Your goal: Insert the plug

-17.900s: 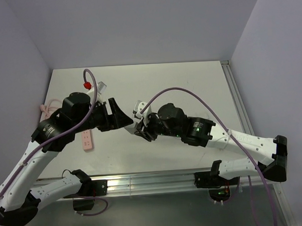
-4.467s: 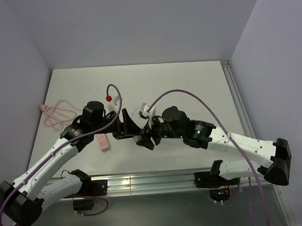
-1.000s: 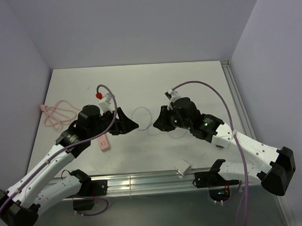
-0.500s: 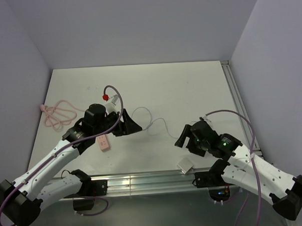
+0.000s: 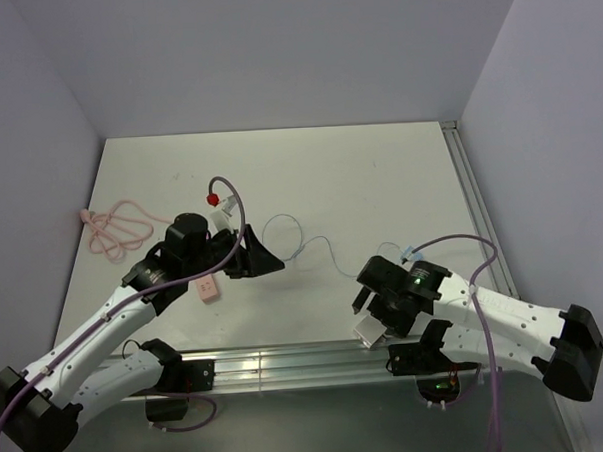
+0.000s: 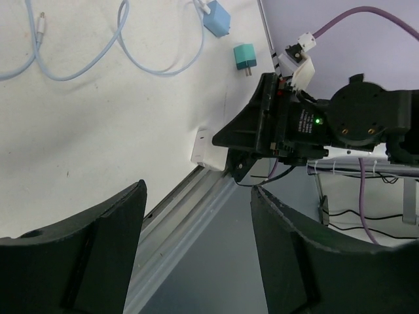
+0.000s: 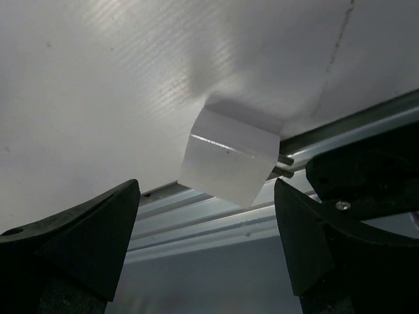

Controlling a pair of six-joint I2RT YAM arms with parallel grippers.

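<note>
left gripper [image 6: 196,190]: jaws apart, empty | right gripper [image 7: 206,184]: jaws wide (nothing gripped), arm folded low

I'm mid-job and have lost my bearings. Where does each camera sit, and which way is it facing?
Top external: above and behind the robot, looking down on the table; both arms show, with left gripper and right gripper.
Left wrist: on the left arm, facing across the table at the right gripper; own fingers frame the bottom.
Right wrist: faces down at the white block by the near rail; own fingers fill both lower corners.
Shared: all three views show the white block.
</note>
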